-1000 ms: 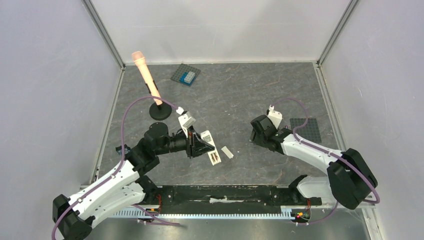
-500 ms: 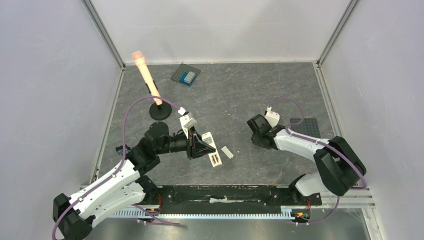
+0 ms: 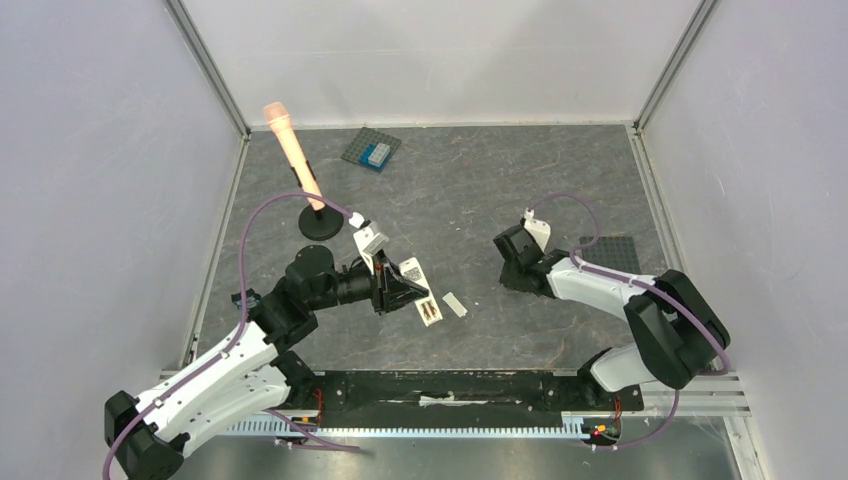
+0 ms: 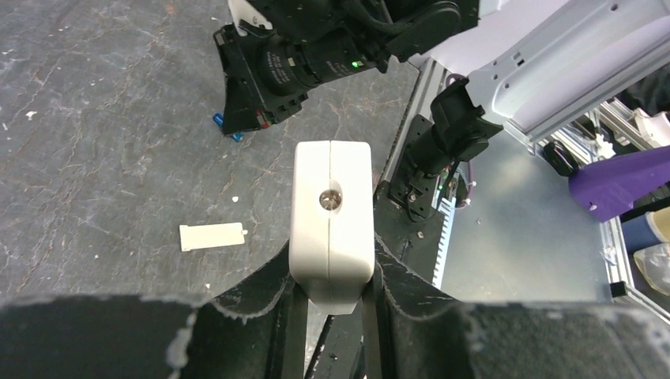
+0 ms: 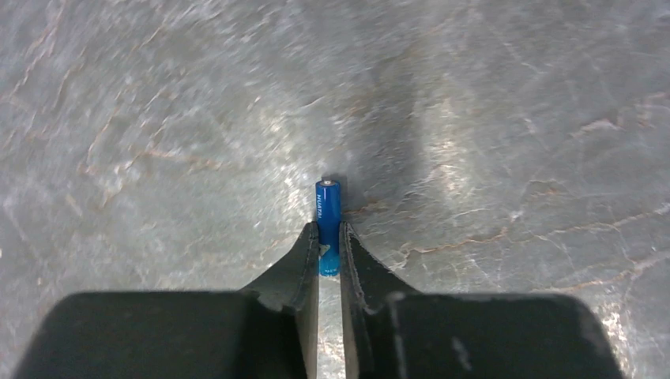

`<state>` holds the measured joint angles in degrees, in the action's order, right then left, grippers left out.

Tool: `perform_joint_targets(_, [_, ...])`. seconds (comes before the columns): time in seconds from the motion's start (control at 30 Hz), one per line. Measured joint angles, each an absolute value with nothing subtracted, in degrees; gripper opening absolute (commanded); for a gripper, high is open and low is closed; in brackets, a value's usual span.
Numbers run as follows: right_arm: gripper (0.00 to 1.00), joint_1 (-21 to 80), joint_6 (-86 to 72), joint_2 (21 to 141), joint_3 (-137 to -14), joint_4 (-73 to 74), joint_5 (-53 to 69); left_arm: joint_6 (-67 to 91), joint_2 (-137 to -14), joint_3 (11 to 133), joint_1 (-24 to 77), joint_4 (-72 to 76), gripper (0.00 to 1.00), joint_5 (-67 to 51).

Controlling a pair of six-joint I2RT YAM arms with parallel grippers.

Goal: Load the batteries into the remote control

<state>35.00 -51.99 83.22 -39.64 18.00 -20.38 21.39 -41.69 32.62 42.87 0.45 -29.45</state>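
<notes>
The table [image 3: 480, 190] is a dark grey slab veined with pale marbling, closed in by plain white walls [image 3: 440, 55] on three sides, with metal frame posts in the far corners. At the far left a peach rod [image 3: 290, 150] leans on a black round base [image 3: 320, 222]. Beside it lies a grey studded plate [image 3: 362, 148] carrying a light-blue block [image 3: 377, 154]. A second dark studded plate [image 3: 612, 258] lies flat near the right wall.

The remote control [image 3: 418, 292] sits left of centre, clamped across its thickness by the left gripper [image 3: 400, 290]. Its long axis runs on a diagonal, from far-left down to near-right, with the near-right end jutting past the fingers toward the robot's bases. Two dark slots show on its upward face at that end. From the left wrist it appears end-on [image 4: 332, 213], a pale rounded block pinched between the two black fingers [image 4: 276, 280]. A short white strip [image 3: 455, 304] lies flat on the table just to its right, apart from it.

The right gripper [image 5: 328, 237] is down near the table, right of centre, its fingers drawn narrow onto a blue battery [image 5: 328, 213]. The cell's long axis runs in line with the fingers — straight away from the wrist camera — with its silvery end outermost. Whether that end touches the table is hard to say from here.
</notes>
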Motion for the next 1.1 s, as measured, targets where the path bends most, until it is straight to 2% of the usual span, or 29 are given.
perform_joint_targets(0.1, [0.0, 35.0, -49.0, 81.5, -37.7, 14.7, -16.6, 21.4, -41.7, 32.6, 42.9, 0.0, 0.02, -28.3])
perform_joint_targets(0.37, [0.0, 35.0, -39.2, 72.5, -33.5, 4.9, -3.2, 21.4, -41.6, 32.6, 42.9, -2.1, 0.02, -23.2])
perform_joint_targets(0.77, [0.0, 35.0, -29.1, 50.3, -25.6, -19.9, 33.5, 21.4, -40.0, 32.5, 42.9, -4.7, 0.02, -18.4])
perform_joint_targets(0.9, [0.0, 35.0, -29.8, 48.3, -25.6, -28.1, 46.5, 21.4, -40.0, 32.5, 42.9, -4.7, 0.02, -18.5])
perform_joint_targets(1.1, [0.0, 35.0, -39.7, 47.5, -24.0, -47.9, 62.5, 21.4, -40.9, 32.5, 42.9, -4.5, 0.02, -18.7])
